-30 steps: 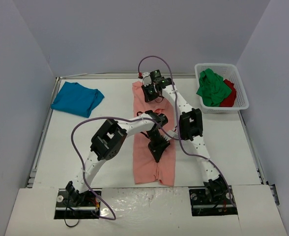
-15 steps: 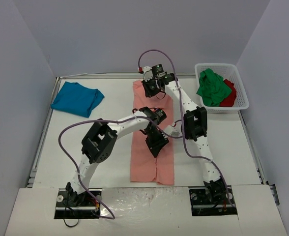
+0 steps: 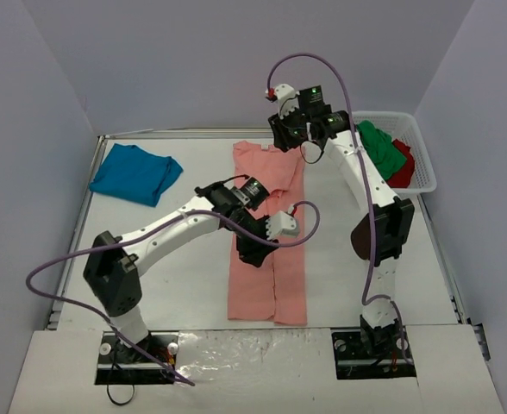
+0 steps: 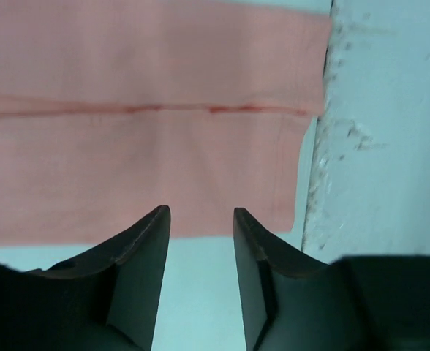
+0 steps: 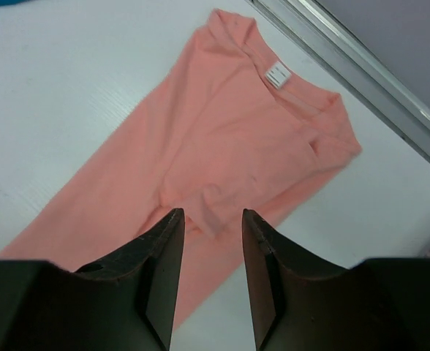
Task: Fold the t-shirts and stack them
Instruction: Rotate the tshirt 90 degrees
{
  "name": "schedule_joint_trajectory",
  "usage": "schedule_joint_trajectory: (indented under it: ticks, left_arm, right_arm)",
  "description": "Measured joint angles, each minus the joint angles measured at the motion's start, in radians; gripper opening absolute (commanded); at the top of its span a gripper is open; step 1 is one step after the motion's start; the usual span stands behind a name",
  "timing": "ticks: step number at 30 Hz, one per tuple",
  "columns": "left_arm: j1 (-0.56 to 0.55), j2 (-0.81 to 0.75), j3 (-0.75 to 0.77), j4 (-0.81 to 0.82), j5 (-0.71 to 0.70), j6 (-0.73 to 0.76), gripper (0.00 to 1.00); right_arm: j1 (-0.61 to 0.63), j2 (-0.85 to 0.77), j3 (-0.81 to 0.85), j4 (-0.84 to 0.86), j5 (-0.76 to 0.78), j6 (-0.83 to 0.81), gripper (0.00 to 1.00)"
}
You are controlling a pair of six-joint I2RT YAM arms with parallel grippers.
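A salmon-pink t-shirt [image 3: 268, 285] lies on the table as a long narrow strip, collar at the far end. It fills the top of the left wrist view [image 4: 142, 110] and shows its collar and white label in the right wrist view [image 5: 237, 139]. My left gripper [image 3: 247, 250] is open and empty, low at the strip's left edge, with bare table between its fingers [image 4: 199, 219]. My right gripper [image 3: 305, 148] is open and empty, raised high above the collar end [image 5: 213, 216]. A folded teal-blue t-shirt [image 3: 135, 172] lies at the far left.
A white mesh basket [image 3: 422, 177] at the far right holds a green shirt [image 3: 376, 153] and a red shirt [image 3: 404, 164]. The table's raised rim [image 5: 346, 73] runs behind the collar. A purple cable [image 3: 64, 259] loops out to the left of my left arm.
My right gripper has risen off the collar end and swung up and to the right. My left arm has stretched out and its gripper has shifted left to the strip's left edge.
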Motion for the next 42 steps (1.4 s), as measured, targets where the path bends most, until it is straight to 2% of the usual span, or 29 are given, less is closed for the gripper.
schedule_joint_trajectory:
  ticks: [3, 4, 8, 13, 16, 19, 24, 29, 32, 33, 37, 42]
  left_arm:
    - [0.047, -0.119, -0.141, 0.021, -0.045, 0.031, 0.03]
    - [0.076, -0.152, -0.179, 0.028, -0.054, 0.034, 0.02]
    - [0.281, -0.233, -0.259, 0.069, -0.082, 0.02, 0.02]
    - [0.523, -0.299, -0.293, 0.117, -0.089, -0.024, 0.02]
    - [0.569, -0.356, -0.307, 0.138, -0.108, -0.039, 0.03]
    - [0.566, -0.423, -0.336, 0.158, -0.131, -0.043, 0.03]
    - [0.598, -0.497, -0.402, 0.199, -0.144, -0.055, 0.02]
    - [0.665, -0.578, -0.493, 0.248, -0.152, -0.086, 0.03]
    - [0.7, -0.631, -0.531, 0.269, -0.148, -0.1, 0.08]
    - [0.712, -0.647, -0.541, 0.275, -0.144, -0.104, 0.14]
    - [0.748, -0.704, -0.569, 0.297, -0.135, -0.116, 0.23]
    - [0.8, -0.755, -0.606, 0.328, -0.111, -0.13, 0.26]
  right_arm:
    - [-0.054, -0.087, -0.102, -0.001, 0.02, -0.02, 0.34]
    - [-0.078, -0.121, -0.152, 0.002, 0.029, -0.029, 0.33]
    - [-0.161, -0.251, -0.37, -0.003, 0.08, -0.063, 0.13]
    - [-0.14, -0.393, -0.688, -0.034, 0.084, -0.084, 0.05]
    - [-0.093, -0.461, -0.851, -0.049, 0.03, -0.088, 0.0]
    - [-0.052, -0.525, -0.948, -0.06, -0.028, -0.102, 0.0]
    - [-0.021, -0.621, -1.004, -0.06, -0.094, -0.127, 0.0]
    - [0.032, -0.61, -1.023, -0.055, -0.135, -0.144, 0.0]
    - [0.09, -0.557, -1.024, -0.053, -0.142, -0.155, 0.0]
    - [0.109, -0.536, -1.024, -0.052, -0.142, -0.158, 0.0]
    - [0.161, -0.459, -1.024, -0.052, -0.145, -0.163, 0.0]
    - [0.194, -0.386, -1.022, -0.051, -0.143, -0.172, 0.0]
